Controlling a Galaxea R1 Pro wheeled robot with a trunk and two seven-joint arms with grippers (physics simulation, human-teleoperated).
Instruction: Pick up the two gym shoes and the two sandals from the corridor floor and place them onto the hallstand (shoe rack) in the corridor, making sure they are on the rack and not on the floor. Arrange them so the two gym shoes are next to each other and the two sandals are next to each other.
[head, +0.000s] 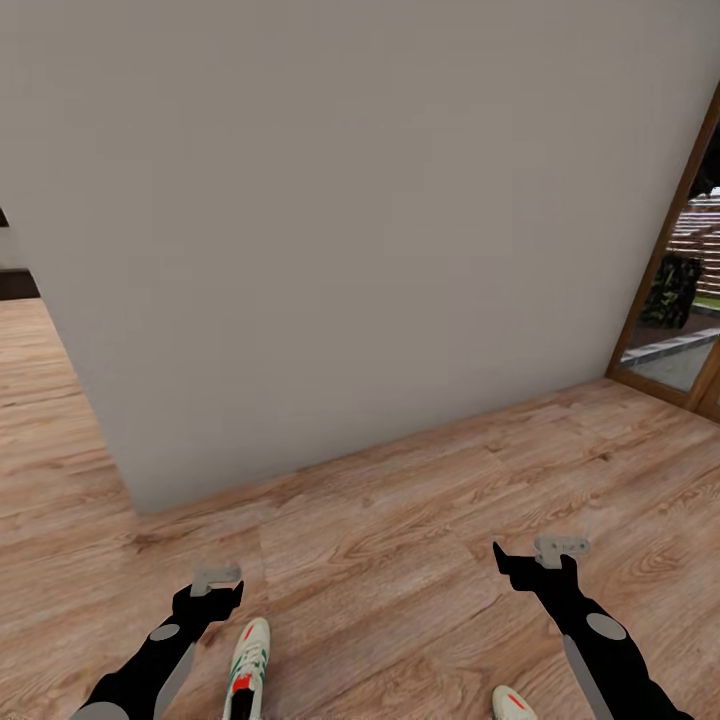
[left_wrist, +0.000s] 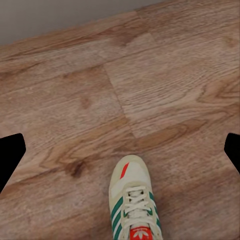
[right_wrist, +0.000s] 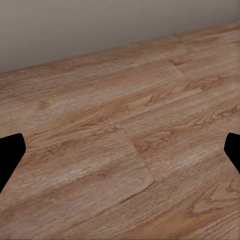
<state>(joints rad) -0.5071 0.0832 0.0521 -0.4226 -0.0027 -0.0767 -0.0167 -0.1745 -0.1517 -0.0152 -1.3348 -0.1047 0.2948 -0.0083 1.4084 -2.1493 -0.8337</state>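
Closest to the lens, one gym shoe (head: 247, 665) lies on the corridor floor (head: 400, 520) just beside the left gripper (head: 217, 585), toe toward the grey wall (head: 350, 220), its long axis running along the arm's reach; a second shoe's toe (head: 513, 703) peeks in beside the right arm. Both the left gripper and right gripper (head: 545, 556) hover with fingers spread and empty, the left judged the nearer for a first grasp, with open planks all round and a glazed door (head: 680, 300) well apart at the right
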